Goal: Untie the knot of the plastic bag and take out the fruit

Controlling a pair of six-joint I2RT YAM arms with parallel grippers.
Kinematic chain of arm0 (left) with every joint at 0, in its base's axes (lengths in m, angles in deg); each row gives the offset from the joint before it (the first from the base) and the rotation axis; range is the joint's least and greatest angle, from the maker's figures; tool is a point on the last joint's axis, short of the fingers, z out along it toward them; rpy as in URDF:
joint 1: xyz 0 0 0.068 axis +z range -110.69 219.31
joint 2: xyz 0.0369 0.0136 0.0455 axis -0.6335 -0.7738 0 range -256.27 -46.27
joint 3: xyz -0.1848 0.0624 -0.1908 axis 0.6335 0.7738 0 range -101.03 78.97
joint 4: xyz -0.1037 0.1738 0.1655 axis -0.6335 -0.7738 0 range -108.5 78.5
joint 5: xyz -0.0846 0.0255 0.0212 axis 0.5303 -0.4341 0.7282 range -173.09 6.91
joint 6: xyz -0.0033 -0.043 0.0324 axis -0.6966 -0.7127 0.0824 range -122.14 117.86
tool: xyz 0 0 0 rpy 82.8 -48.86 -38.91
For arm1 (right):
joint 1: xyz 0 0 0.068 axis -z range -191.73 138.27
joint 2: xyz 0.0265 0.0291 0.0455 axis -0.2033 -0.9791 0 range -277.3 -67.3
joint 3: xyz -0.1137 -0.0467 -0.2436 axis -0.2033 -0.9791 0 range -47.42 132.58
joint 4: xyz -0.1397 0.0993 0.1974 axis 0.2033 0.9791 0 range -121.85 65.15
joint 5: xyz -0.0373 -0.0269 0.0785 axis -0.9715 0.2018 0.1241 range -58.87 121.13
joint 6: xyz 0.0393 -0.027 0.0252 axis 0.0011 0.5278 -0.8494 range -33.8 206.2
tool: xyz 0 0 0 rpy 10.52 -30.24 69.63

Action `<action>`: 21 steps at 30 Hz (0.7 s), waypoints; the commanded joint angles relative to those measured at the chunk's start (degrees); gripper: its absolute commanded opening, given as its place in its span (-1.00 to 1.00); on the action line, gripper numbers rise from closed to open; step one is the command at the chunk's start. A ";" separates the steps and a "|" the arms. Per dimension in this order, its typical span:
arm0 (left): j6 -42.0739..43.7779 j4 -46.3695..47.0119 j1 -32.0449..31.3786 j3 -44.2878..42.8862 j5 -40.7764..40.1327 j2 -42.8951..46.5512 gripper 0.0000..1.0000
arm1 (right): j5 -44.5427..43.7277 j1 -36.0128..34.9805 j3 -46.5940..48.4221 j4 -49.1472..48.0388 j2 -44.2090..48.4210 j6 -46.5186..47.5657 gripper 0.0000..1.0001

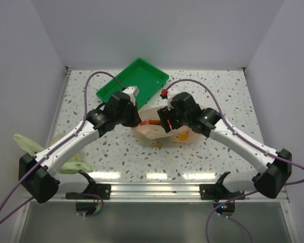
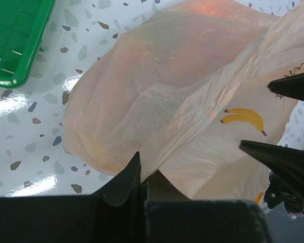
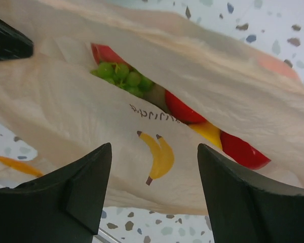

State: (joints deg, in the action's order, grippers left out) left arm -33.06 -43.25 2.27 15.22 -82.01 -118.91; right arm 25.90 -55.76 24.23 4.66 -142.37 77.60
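Observation:
The pale orange plastic bag [image 1: 164, 134] lies mid-table between both arms. My left gripper [image 2: 140, 174] is shut on a pulled-up fold of the plastic bag [image 2: 157, 101] at its left side. My right gripper [image 3: 153, 148] stands open just over the plastic bag [image 3: 66, 116], beside a banana print [image 3: 161, 154], with nothing between its fingers. The bag's mouth gapes in the right wrist view. Inside it shows the fruit: a green grape bunch [image 3: 122, 76], red pieces [image 3: 185, 112] and a yellow piece [image 3: 211, 132]. The knot is out of view.
A green tray [image 1: 109, 91] sits at the back, left of centre, just behind my left gripper [image 1: 138, 120]. A yellow-green bag [image 1: 26, 144] lies at the table's left edge by the left arm. My right gripper [image 1: 165, 125] hovers over the bag's middle.

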 commanded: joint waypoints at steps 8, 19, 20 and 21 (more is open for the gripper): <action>-5.55 5.81 -1.28 6.17 -2.21 1.71 -1.00 | 5.05 -9.22 -15.75 -9.00 -2.54 -5.20 0.34; -10.04 13.64 -1.28 14.18 -2.32 0.48 -0.95 | 19.49 -13.19 -20.62 -5.94 -2.19 -7.14 0.39; -9.00 13.55 -1.28 14.00 -2.23 0.57 -0.92 | 18.60 -13.19 -19.20 -4.80 -0.54 -6.87 0.43; -8.46 13.03 -1.20 13.65 -2.22 0.83 -0.90 | 17.38 -13.19 -17.53 -2.35 0.18 -6.43 0.53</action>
State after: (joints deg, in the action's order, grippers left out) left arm -41.97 -34.68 0.98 29.39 -83.76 -118.65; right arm 41.79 -68.57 1.66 -2.55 -145.21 70.32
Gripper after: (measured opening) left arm 0.043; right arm 0.730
